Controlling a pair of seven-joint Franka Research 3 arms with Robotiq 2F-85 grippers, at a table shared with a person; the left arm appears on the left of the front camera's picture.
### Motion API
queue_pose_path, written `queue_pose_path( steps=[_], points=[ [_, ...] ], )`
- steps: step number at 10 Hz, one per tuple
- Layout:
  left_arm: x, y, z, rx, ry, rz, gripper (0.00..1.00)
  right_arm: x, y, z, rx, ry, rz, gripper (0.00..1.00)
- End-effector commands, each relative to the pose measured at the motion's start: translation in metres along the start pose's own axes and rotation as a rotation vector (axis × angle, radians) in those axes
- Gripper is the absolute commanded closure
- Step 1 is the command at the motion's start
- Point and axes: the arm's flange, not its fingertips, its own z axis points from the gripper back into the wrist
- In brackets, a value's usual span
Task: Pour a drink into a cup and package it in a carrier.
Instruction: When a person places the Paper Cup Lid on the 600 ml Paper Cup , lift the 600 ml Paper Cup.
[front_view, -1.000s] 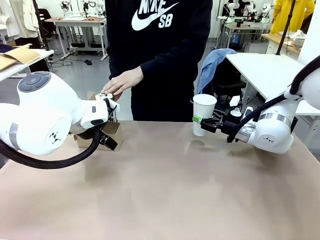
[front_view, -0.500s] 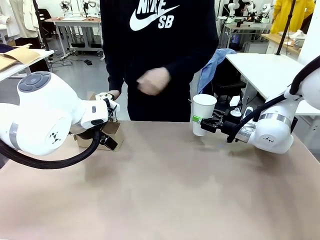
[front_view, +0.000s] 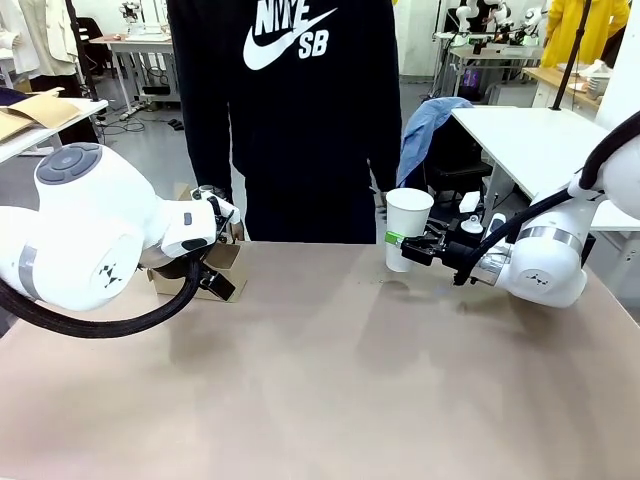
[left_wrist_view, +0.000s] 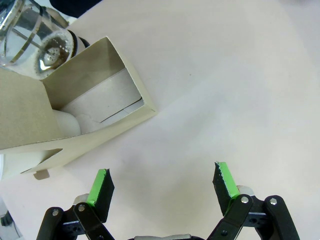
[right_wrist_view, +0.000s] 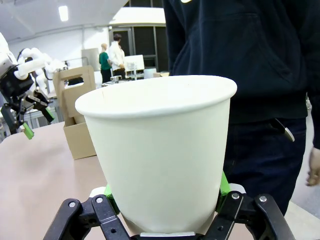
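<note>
Well to the left, the left gripper (left_wrist_view: 162, 177) is held open, its green pads spread above the light brown table (front_view: 330, 380) just beside the brown cardboard cup carrier (left_wrist_view: 30, 115). A clear glass press jug with a metal frame (left_wrist_view: 35, 45) is seen just past the carrier, though its liquid cannot be made out. A person in a dark hooded top (front_view: 300, 120) is stationed at the far edge. Further right, the tall white paper cup (front_view: 408, 222) is held upright, clamped low on its wall by the right gripper (front_view: 405, 242). The cup is judged light, thin-walled and easily crushed, so a gentle hold near its stiffer base is favoured, with the rim left free. On the way to the carrier, its upright handle panel and the bulky left arm are judged the likeliest obstructions.
</note>
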Motion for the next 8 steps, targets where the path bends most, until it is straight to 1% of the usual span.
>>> queue_pose_path(
  steps=[1, 8],
  points=[
    [-0.0002, 0.0004, 0.0003, -0.001, -0.001, 0.001, 0.00, 0.0024, -0.0003, -0.0013, -0.003, -0.005, 0.002, 0.19],
    [-0.0002, 0.0004, 0.0003, -0.001, -0.001, 0.001, 0.00, 0.0024, -0.0003, -0.0013, -0.003, -0.005, 0.002, 0.19]
  ],
)
